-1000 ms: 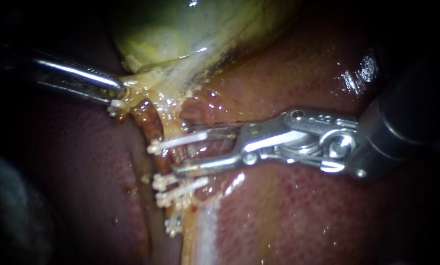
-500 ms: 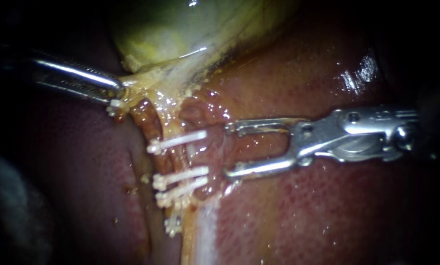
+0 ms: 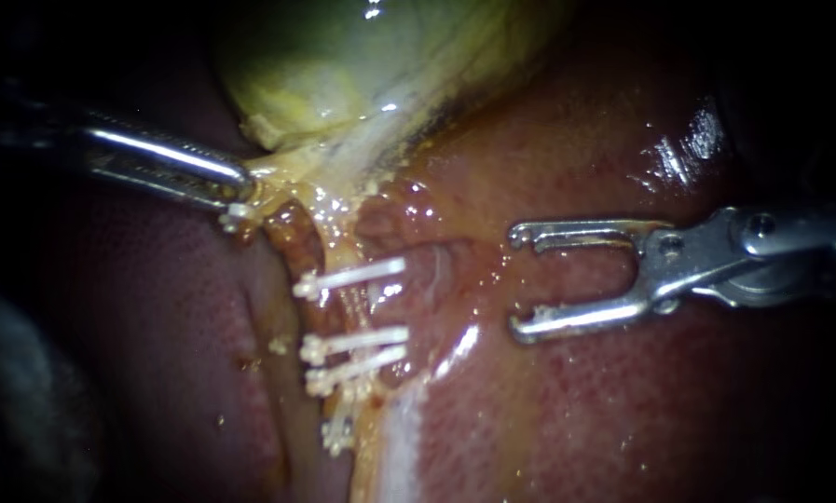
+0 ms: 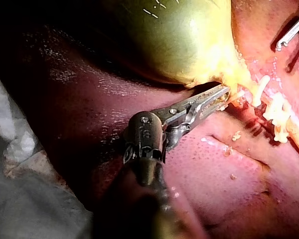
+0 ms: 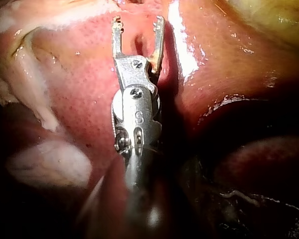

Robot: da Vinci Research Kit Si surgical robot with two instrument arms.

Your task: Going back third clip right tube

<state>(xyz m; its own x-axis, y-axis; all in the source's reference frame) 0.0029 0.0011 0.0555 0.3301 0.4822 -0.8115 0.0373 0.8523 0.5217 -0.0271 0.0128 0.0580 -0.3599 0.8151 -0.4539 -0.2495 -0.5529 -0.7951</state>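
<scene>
– Since a second ago my right instrument (image 3: 518, 279) has drawn back from the top clip (image 3: 352, 277). Its jaws stand wide open and empty, well to the right of that clip, over the liver (image 3: 576, 410).
– And the left?
– My left instrument (image 3: 239, 186) sits up and left of the top clip, jaws closed on the gallbladder (image 3: 343, 65) at its neck, stretching the tube (image 3: 296, 244) that clip crosses. Two more clips (image 3: 357, 349) lie just below it.
– How do you finish well?
– I'd pull straight back along the shaft with the jaws left open so nothing snags. The left traction should hold steady, so the clips aren't tugged.
</scene>
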